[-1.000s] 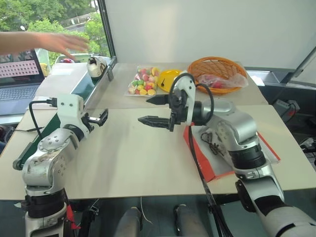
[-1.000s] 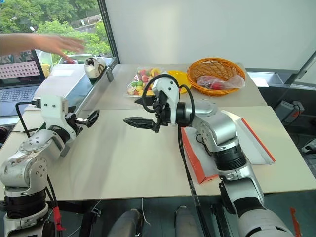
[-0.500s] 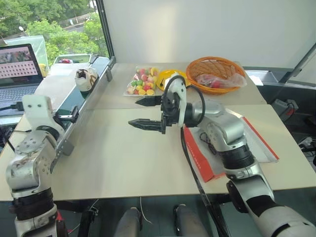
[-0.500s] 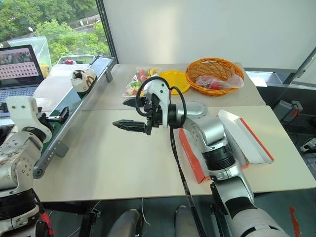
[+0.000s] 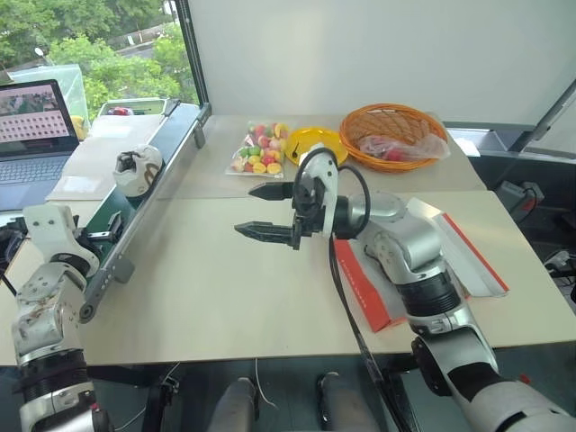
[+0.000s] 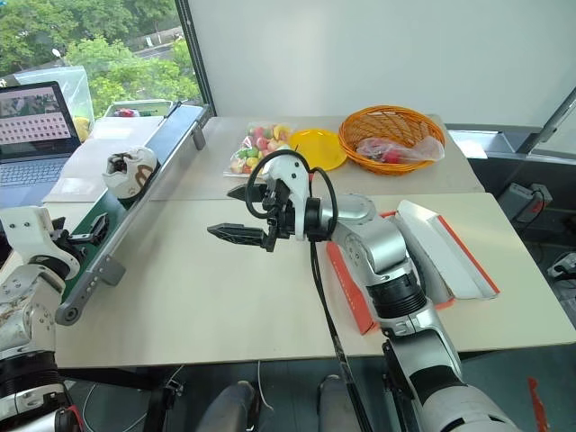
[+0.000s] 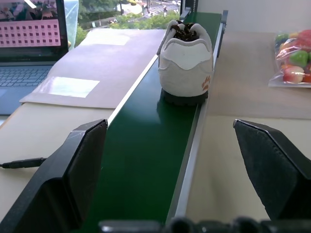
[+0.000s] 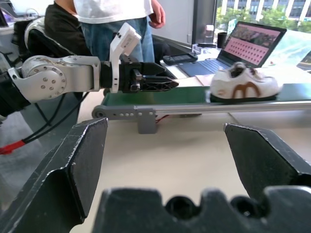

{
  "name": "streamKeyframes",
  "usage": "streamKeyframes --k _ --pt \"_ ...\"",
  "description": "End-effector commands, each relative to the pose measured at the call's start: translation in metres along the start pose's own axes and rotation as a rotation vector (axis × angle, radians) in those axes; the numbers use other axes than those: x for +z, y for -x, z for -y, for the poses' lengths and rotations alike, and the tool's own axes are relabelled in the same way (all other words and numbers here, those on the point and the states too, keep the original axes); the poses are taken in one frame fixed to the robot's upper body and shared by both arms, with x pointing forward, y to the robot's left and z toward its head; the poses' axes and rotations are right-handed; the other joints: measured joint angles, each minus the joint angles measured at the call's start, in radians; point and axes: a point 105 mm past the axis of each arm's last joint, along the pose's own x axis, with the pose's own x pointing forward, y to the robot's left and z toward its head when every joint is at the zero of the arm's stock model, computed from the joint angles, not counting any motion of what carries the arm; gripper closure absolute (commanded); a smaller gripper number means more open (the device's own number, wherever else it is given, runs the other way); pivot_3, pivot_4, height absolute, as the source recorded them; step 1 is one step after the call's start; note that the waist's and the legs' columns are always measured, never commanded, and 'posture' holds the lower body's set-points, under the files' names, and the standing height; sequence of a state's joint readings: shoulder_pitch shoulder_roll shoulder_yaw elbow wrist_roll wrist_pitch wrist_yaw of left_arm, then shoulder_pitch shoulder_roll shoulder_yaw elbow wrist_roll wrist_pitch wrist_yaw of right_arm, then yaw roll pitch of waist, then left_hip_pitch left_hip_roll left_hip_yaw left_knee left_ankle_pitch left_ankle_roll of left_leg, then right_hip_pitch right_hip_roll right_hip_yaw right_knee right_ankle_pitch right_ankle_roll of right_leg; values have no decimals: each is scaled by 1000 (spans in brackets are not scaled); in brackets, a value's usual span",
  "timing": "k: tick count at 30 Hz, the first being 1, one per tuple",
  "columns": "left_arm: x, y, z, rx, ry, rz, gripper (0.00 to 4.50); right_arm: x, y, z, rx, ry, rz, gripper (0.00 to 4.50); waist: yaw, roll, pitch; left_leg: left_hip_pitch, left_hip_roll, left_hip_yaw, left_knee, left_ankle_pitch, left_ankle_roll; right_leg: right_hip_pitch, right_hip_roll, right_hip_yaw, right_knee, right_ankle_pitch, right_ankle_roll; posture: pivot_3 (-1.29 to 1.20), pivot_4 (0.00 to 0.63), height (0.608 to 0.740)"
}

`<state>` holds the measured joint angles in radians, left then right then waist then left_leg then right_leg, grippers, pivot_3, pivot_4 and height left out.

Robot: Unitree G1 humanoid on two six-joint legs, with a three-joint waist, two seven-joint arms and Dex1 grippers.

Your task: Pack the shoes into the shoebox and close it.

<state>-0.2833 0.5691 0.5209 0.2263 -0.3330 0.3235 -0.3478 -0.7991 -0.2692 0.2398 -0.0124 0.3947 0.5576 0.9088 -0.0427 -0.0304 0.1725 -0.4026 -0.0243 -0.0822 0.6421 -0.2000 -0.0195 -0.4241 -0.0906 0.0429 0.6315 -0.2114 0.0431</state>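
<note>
One cream shoe (image 5: 137,169) with brown trim stands on the green conveyor belt (image 7: 146,160), its heel toward my left gripper (image 5: 106,225). That gripper is open at the belt's near end, level with the belt, the shoe (image 7: 185,68) a short way ahead of it. My right gripper (image 6: 220,211) hangs open above the middle of the table, pointing left toward the belt, with nothing between its fingers. The red-orange shoebox (image 6: 346,286) lies open under my right forearm, its white-lined lid (image 6: 445,247) folded out to the right.
A laptop (image 5: 31,117) sits left of the conveyor. At the back stand a bag of coloured sweets (image 5: 261,148), a yellow plate (image 5: 315,144) and an orange wicker basket (image 5: 389,135). A person (image 8: 112,19) stands beyond my left arm.
The shoe has travelled along the belt toward me. The person's hand over the belt is gone. My left gripper has moved left and down to the belt's near end. The right gripper barely moved.
</note>
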Motion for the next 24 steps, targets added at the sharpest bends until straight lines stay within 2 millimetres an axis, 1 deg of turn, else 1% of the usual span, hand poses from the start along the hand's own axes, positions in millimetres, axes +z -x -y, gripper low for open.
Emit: streamKeyframes --k 1,3,5,8,12,15,17,18,20,21,23,24 --pt "14 -5 -3 -23 -39 55 36 -8 3 7 -75 58 -60 0 0 0 0 0 0 0 0 0 0 0 0 0 0 0 0 0 150 740" --pt "13 -7 -2 -32 -36 56 36 -14 5 11 -106 62 -86 0 0 0 0 0 0 0 0 0 0 0 0 0 0 0 0 0 150 740" --pt "12 -10 2 -61 -36 57 36 -20 6 16 -153 57 -113 0 0 0 0 0 0 0 0 0 0 0 0 0 0 0 0 0 150 740" --pt "10 -13 5 -76 -38 52 36 -25 8 18 -183 55 -132 0 0 0 0 0 0 0 0 0 0 0 0 0 0 0 0 0 150 740" --pt "2 -17 -2 -52 -38 24 36 -29 11 18 -196 52 -145 0 0 0 0 0 0 0 0 0 0 0 0 0 0 0 0 0 150 740" --pt "-4 -20 -13 7 -22 -1 36 -28 14 20 -213 50 -146 0 2 0 0 0 0 0 0 0 0 0 0 0 0 0 0 0 150 740" --pt "-6 -20 -14 12 -13 -6 579 -28 16 21 -225 51 -151 0 4 0 0 0 0 0 0 0 0 0 0 -1 0 0 0 0 150 740" --pt "-7 -21 -13 9 -12 -3 713 -28 17 22 -231 51 -153 0 3 0 0 0 0 0 0 0 0 0 0 -1 0 0 0 0 150 740" --pt "-6 -21 -9 -5 0 10 1522 -28 18 23 -235 51 -155 0 7 0 0 0 0 0 0 0 0 0 0 -1 0 0 0 0 150 740" --pt "-4 -21 -8 -10 1 19 1819 -28 18 23 -236 51 -156 0 9 0 0 1 0 0 0 0 0 0 0 -1 1 0 0 0 150 740" --pt "-2 -21 -3 -17 9 30 2325 -28 18 23 -237 51 -157 0 11 0 0 2 0 0 0 0 0 1 0 -1 1 0 0 0 150 740" --pt "-1 -21 0 -19 3 30 2442 -27 18 23 -237 49 -156 0 12 0 0 2 0 0 0 0 0 2 0 -1 1 0 0 0 150 740"
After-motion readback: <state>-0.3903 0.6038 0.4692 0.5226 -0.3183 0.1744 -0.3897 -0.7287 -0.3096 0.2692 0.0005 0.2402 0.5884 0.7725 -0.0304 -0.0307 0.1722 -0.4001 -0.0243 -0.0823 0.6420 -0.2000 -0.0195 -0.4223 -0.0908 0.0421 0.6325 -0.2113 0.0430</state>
